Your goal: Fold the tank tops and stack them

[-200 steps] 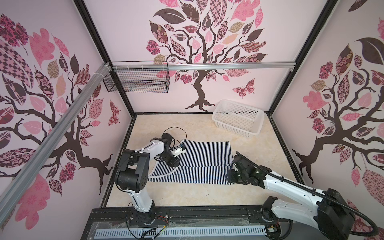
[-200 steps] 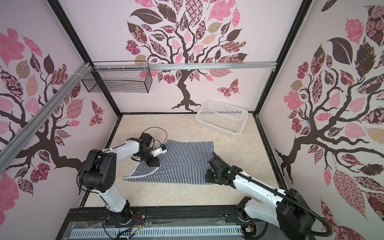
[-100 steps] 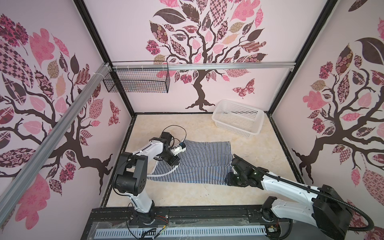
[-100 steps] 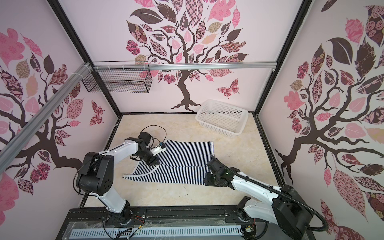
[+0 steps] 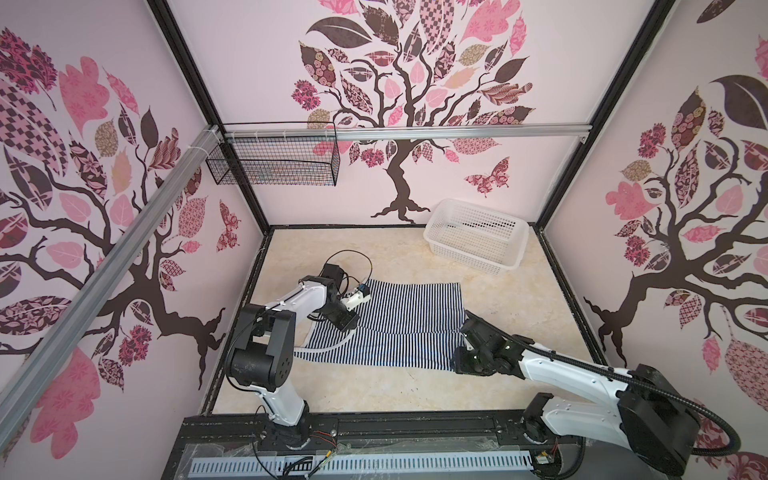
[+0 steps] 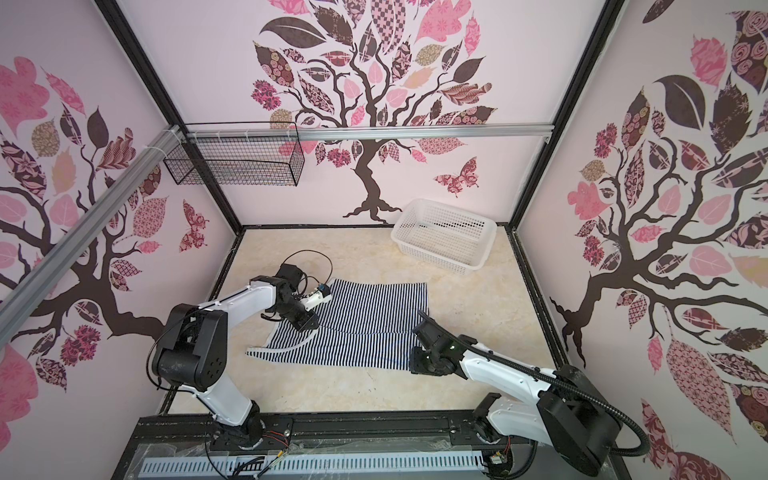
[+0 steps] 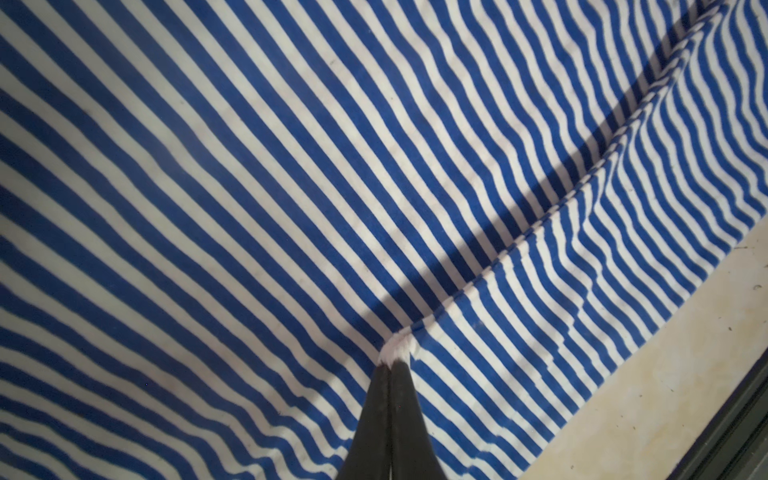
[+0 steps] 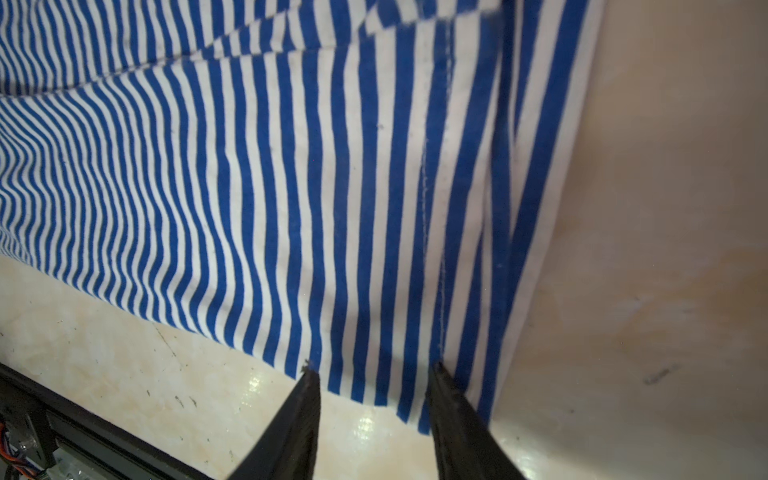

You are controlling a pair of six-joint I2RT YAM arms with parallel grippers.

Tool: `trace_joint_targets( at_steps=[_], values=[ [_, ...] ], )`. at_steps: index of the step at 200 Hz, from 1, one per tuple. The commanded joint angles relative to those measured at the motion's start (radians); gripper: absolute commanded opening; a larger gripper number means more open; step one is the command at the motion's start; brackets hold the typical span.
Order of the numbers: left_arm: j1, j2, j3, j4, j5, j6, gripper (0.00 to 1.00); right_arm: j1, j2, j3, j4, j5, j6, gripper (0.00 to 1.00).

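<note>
Cream counter [image 5: 374, 386] carries the striped tank top [image 5: 399, 328] at its centre. Left jaws pinch its white-edged fold at 9 o'clock; right jaws, half apart, straddle its 5 o'clock corner.

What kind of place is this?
Likely a robot lab cell, not a home: two mounted arms, tree-decal wall panels in a black frame, and a striped tank top laid out for folding.

I have a striped tank top [image 5: 386, 328] lying spread on the table [image 5: 374, 390]. My left gripper [image 5: 350, 325] is down on its left part and my right gripper [image 5: 457, 365] is at its near right corner. The left jaws pinch its fold; the right jaws, part open, straddle its edge. A white basket [image 5: 515, 245] stands at the far right.
</note>
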Motion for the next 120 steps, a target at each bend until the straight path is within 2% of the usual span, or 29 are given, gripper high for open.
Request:
trace_joint_targets(
  at_steps=[1, 29, 65, 87, 120],
  values=[
    [-0.004, 0.012, -0.018, 0.027, -0.02, -0.015, 0.04, 0.004, 0.005, -0.004, -0.022, 0.01, -0.004, 0.46],
    [-0.004, -0.039, -0.049, 0.058, -0.068, -0.037, 0.14, 0.004, -0.039, 0.039, -0.071, 0.017, -0.005, 0.52],
    [-0.003, -0.192, -0.095, 0.083, -0.135, -0.068, 0.27, 0.004, -0.109, 0.101, -0.109, 0.021, 0.001, 0.56],
    [-0.003, -0.283, -0.112, 0.055, -0.135, -0.069, 0.29, 0.005, -0.102, 0.128, -0.117, 0.02, -0.002, 0.56],
    [-0.011, -0.368, -0.145, -0.038, -0.046, -0.009, 0.28, 0.005, -0.072, 0.143, -0.091, 0.025, 0.001, 0.51]
  ],
)
